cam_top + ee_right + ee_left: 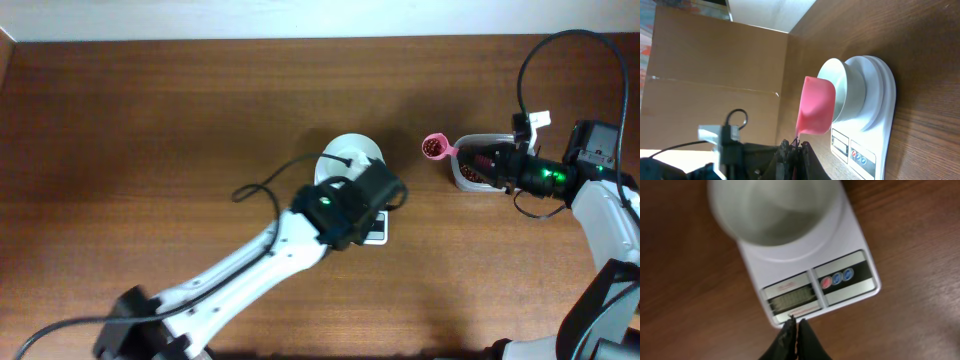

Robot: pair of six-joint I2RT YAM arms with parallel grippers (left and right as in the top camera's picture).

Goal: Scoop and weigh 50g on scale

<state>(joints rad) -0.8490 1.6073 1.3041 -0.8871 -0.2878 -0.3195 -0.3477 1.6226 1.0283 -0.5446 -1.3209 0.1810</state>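
Note:
The white scale [840,255] has a grey display [792,299] and red and blue buttons. A round white bowl [775,210] stands on it, and no beans show inside. My left gripper [796,325] hovers at the scale's front edge below the display, its jaws pressed together on nothing. To the right, my right gripper [794,145] is shut on the handle of a pink spoon [433,147] with dark reddish-brown beans in its cup. The spoon hangs between the bowl [350,155] and a clear tub [470,170] that holds more beans [482,176].
A black cable [270,185] loops over the table left of the bowl. A brown cardboard wall [715,55] stands behind the table in the right wrist view. The left arm [250,265] stretches from the front left corner to the scale [378,233].

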